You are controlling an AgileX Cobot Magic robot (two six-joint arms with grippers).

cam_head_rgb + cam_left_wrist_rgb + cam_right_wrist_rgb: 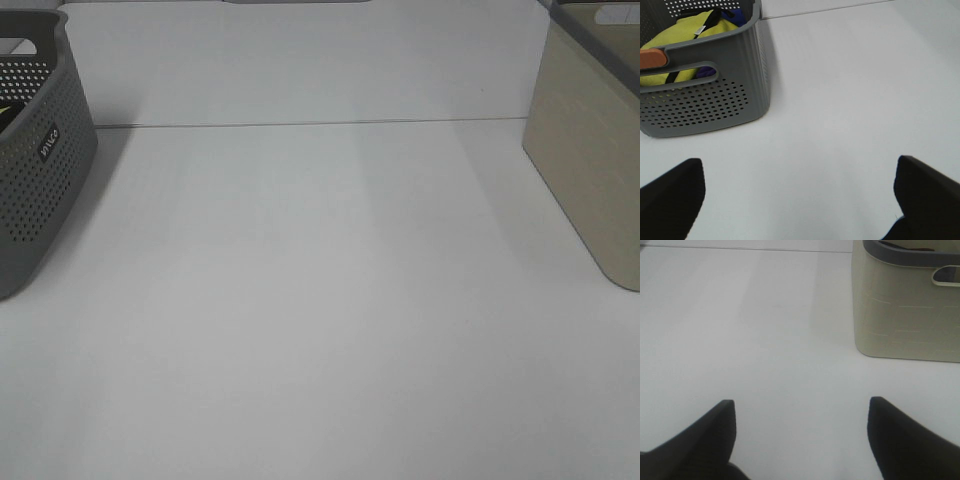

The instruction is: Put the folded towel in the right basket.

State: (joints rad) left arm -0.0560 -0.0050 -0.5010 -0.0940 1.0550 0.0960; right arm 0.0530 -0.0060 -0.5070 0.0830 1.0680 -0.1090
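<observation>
Yellow cloth [687, 35], perhaps the towel, fills grey basket [740, 95]; both grippers gape empty.

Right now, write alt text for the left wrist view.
A grey perforated basket stands on a white table, holding yellow cloth with dark blue fabric behind it. The two dark tips of the open left pincer frame the near edge, holding nothing.

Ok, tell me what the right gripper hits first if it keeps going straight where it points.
Probably bare table. The right gripper is open, with only white surface between its fingers; the beige basket sits off to one side of that line, though depth is unclear.
</observation>
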